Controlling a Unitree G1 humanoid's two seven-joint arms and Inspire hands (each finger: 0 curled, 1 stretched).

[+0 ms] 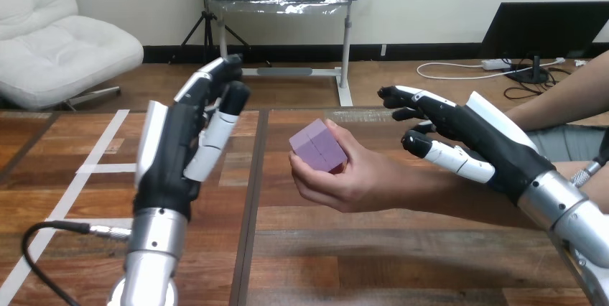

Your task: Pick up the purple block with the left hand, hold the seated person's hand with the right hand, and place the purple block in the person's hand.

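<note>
Resting in the person's hand (359, 180), purple block (319, 146) could tip onto counter (359, 252); left hand (169, 155), right hand (495, 144) were released, steadying nothing.

No print can be read: the purple block (319, 146) shows plain, unmarked faces, and no lettering, number, label or sign can be made out on the desk (402, 248).

Bright even light, soft shadows
</note>
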